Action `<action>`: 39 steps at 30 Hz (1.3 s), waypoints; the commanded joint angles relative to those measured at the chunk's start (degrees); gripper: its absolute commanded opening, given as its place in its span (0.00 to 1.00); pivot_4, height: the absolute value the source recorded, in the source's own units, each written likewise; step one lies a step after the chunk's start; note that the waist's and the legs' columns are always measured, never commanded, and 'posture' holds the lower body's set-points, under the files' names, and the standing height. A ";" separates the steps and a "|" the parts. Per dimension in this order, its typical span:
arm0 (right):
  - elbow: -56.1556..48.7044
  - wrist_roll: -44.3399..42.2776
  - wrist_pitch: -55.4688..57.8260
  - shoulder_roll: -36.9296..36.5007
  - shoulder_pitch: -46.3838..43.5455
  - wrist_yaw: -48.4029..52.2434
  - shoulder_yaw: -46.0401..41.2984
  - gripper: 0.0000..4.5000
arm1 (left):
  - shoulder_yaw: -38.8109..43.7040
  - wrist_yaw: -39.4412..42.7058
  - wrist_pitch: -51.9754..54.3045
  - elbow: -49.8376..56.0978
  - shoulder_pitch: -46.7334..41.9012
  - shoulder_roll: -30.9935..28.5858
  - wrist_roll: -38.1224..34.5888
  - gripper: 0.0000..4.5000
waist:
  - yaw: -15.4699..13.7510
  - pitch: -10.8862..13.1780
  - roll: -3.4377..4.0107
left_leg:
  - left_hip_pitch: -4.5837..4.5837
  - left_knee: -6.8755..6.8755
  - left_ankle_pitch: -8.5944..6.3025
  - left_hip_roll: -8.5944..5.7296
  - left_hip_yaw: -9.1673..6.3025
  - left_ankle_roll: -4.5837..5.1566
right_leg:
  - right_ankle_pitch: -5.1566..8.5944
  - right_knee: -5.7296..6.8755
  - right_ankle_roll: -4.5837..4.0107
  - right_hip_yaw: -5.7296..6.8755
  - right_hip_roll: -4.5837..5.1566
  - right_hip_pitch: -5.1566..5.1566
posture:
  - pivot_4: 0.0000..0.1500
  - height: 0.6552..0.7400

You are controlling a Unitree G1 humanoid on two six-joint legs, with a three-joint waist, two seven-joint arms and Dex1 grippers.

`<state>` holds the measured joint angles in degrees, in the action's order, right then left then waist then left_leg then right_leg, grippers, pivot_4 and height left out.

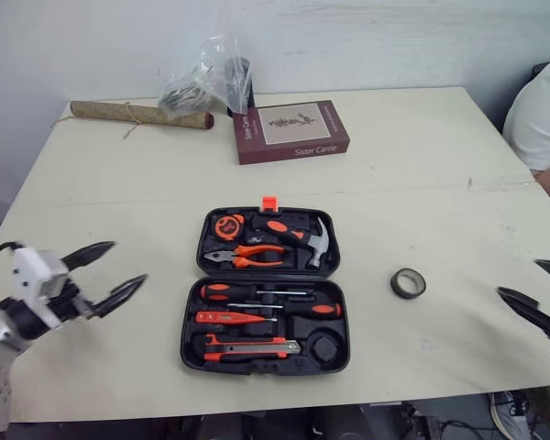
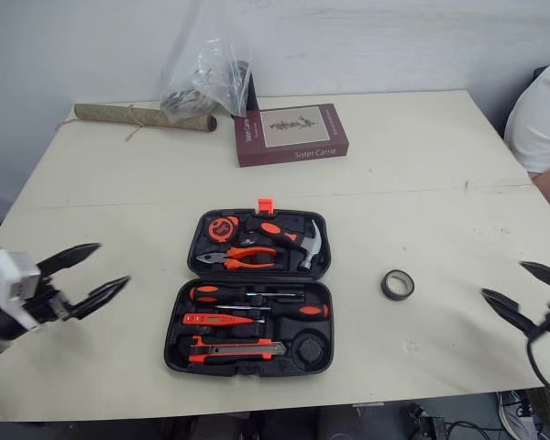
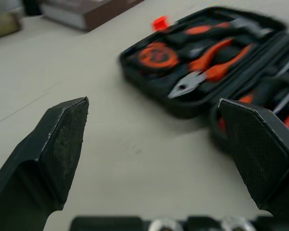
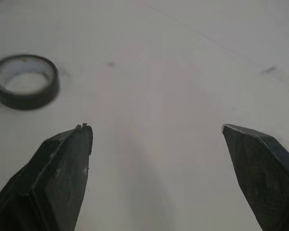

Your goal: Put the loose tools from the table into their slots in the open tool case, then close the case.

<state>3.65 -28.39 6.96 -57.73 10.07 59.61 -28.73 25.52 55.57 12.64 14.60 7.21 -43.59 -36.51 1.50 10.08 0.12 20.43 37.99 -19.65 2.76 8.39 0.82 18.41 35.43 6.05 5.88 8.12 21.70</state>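
The black tool case (image 1: pixel 195 341) lies open in the middle of the table, holding orange-handled pliers (image 1: pixel 249 256), a hammer (image 1: pixel 315 245), a tape measure (image 1: pixel 228 225), screwdrivers (image 1: pixel 257 293) and a utility knife (image 1: pixel 252 347). A round slot (image 1: pixel 327 349) at its near right corner holds nothing. A roll of black tape (image 1: pixel 408 283) lies loose on the table right of the case, also in the right wrist view (image 4: pixel 24 81). My left gripper (image 1: pixel 112 273) hovers open left of the case. My right gripper (image 1: pixel 528 286) is open near the table's right edge, right of the tape.
A maroon book (image 1: pixel 290 130), a rolled mat (image 1: pixel 140 114) and a clear plastic bag (image 1: pixel 202 75) lie at the back of the table. A person in a white shirt (image 1: pixel 545 119) sits at the far right. The table's near edge (image 1: pixel 284 405) runs just below the case.
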 commanded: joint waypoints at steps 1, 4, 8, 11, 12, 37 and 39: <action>-13.16 -1.02 12.58 -8.14 1.34 3.56 3.89 1.00 | -4.93 1.93 4.04 7.05 -2.81 -1.27 -3.37 0.98 | -0.03 0.04 0.06 | 0.02 -0.01 0.07 0.00 0.00 0.12 | 0.00 -0.01 0.00 0.00 0.00 0.02 | 1.00 1.00; -20.46 -3.06 21.30 -13.43 0.01 4.50 7.84 1.00 | -9.57 1.64 6.26 10.41 -5.25 -0.44 -3.90 0.98 | -0.28 0.05 -0.01 | 0.07 0.00 0.09 0.03 -0.02 0.16 | 0.00 -0.06 0.00 0.03 -0.10 0.02 | 1.00 1.00; -26.51 -3.57 29.58 -16.05 -6.15 1.53 14.31 1.00 | -13.33 1.67 6.56 12.58 -6.14 1.09 -3.23 0.98 | -0.65 0.11 -0.11 | 0.14 0.01 0.07 0.03 -0.04 0.20 | -0.01 -0.18 0.01 0.05 -0.16 0.01 | 1.00 1.00; -27.49 -2.10 32.52 -17.35 -10.47 2.06 19.20 1.00 | -15.90 1.90 5.97 14.32 -5.97 1.88 -1.90 0.98 | -0.63 0.15 -0.17 | 0.21 0.03 0.07 0.04 -0.04 0.20 | -0.02 -0.25 0.03 0.05 -0.21 0.06 | 1.00 1.00; -27.34 -1.41 33.26 -17.37 -11.76 2.05 20.85 1.00 | -16.60 1.83 5.79 14.74 -6.07 2.07 -1.58 0.98 | -0.62 0.15 -0.18 | 0.27 0.04 0.07 0.04 -0.03 0.20 | -0.02 -0.24 0.03 0.04 -0.21 0.12 | 1.00 1.00; -27.72 3.49 33.04 -10.62 -32.26 13.26 36.09 0.02 | -20.05 0.16 6.14 20.08 -9.64 2.08 -0.66 1.00 | -1.01 0.18 -0.25 | 0.93 0.66 0.27 0.04 0.14 0.29 | -0.05 0.28 0.09 0.23 -0.60 0.83 | 1.00 1.00; -31.49 -0.70 36.67 -9.73 -34.75 14.98 36.61 0.02 | -19.51 0.27 6.78 20.55 -9.24 1.53 -1.36 1.00 | -0.80 0.18 -0.25 | 0.93 0.66 0.27 0.11 0.14 0.29 | -0.05 0.29 0.09 0.21 -0.58 0.84 | 1.00 1.00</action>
<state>-24.21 -25.28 41.13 -67.34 -23.58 72.82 9.56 4.36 55.32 19.50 33.01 -2.07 -41.42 -36.29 0.71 10.26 -0.13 21.36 38.64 -19.38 2.90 8.49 1.10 18.36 35.70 6.13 6.09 7.57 22.53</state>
